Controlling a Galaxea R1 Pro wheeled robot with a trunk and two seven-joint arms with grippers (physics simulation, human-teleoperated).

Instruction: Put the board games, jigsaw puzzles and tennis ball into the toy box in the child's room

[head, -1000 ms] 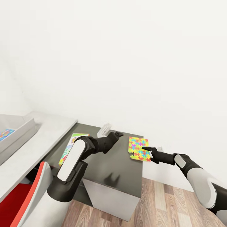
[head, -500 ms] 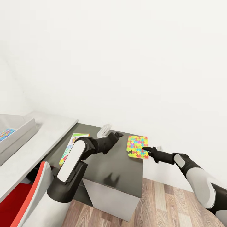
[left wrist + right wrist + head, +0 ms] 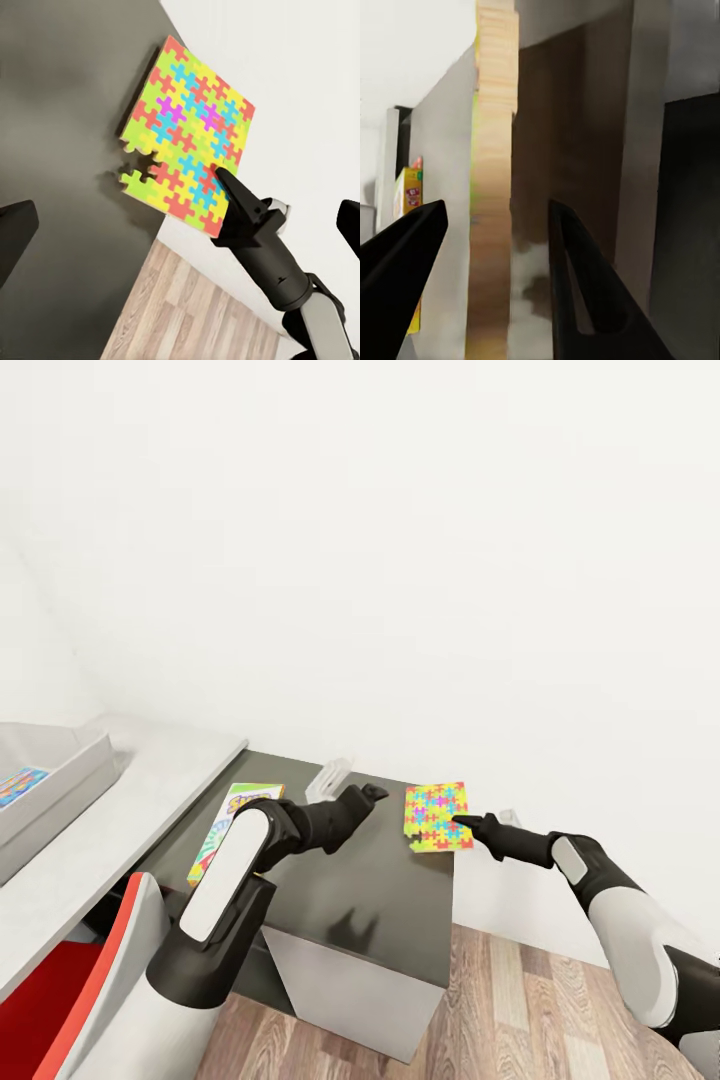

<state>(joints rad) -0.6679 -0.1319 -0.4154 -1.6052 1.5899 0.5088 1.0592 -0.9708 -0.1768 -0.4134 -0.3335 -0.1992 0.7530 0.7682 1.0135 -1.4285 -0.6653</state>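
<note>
A jigsaw puzzle (image 3: pixel 436 815) sits at the far right corner of the dark lower section of the table (image 3: pixel 385 900), hanging over its edge. My right gripper (image 3: pixel 463 821) is open at the puzzle's near right edge. In the right wrist view that tan edge (image 3: pixel 495 172) stands between the two fingers (image 3: pixel 577 277). My left gripper (image 3: pixel 368 793) hovers open over the dark top, left of the puzzle (image 3: pixel 191 142). A green-edged board game (image 3: pixel 230 822) lies by my left arm. The toy box (image 3: pixel 60 785) is at the far left, with a jigsaw-patterned box (image 3: pixel 18 785) inside.
A small clear part of my left wrist shows against the back of the dark desk by the white wall. A red and grey chair (image 3: pixel 70 990) is at the lower left. Wood-plank floor (image 3: pixel 560 1000) lies right of the desk.
The puzzle and my right gripper have shifted a little toward the wall, and the puzzle now looks shorter. My left gripper has barely moved.
</note>
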